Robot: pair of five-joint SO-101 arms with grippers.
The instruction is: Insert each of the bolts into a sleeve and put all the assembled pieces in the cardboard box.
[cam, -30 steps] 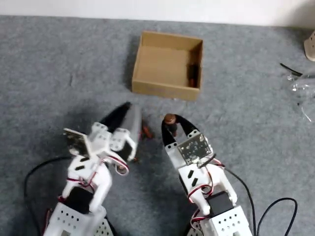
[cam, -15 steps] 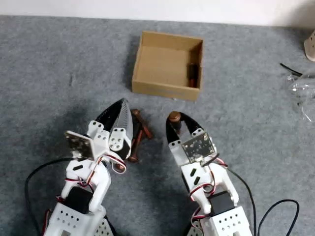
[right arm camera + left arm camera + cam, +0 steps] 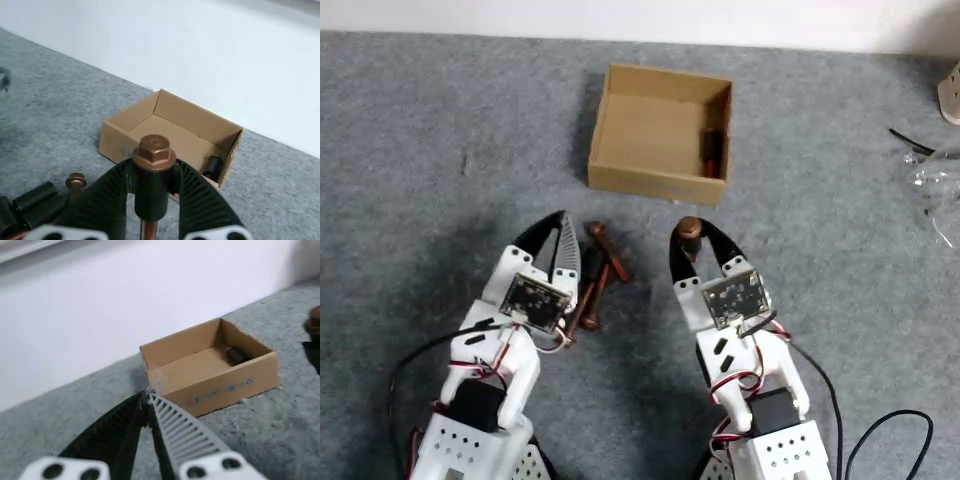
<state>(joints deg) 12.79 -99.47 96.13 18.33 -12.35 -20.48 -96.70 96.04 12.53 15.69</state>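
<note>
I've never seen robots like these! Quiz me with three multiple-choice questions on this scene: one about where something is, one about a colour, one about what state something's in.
1. Where do the loose bolts and sleeves lie?
A. On the carpet, between the left gripper and the right gripper
B. Stacked on a shelf
C. In a glass jar

2. What colour is the head of the bolt that the right gripper holds?
A. Blue
B. Copper-brown
C. White

3. How are the left gripper's fingers?
A. Spread wide
B. Clamped on a sleeve
C. Shut, tips meeting, nothing between

Answers:
1 A: the high view shows them on the grey carpet between the grippers.
2 B: the right wrist view shows its copper-brown hex top.
3 C: the left wrist view shows the tips touching.
</note>
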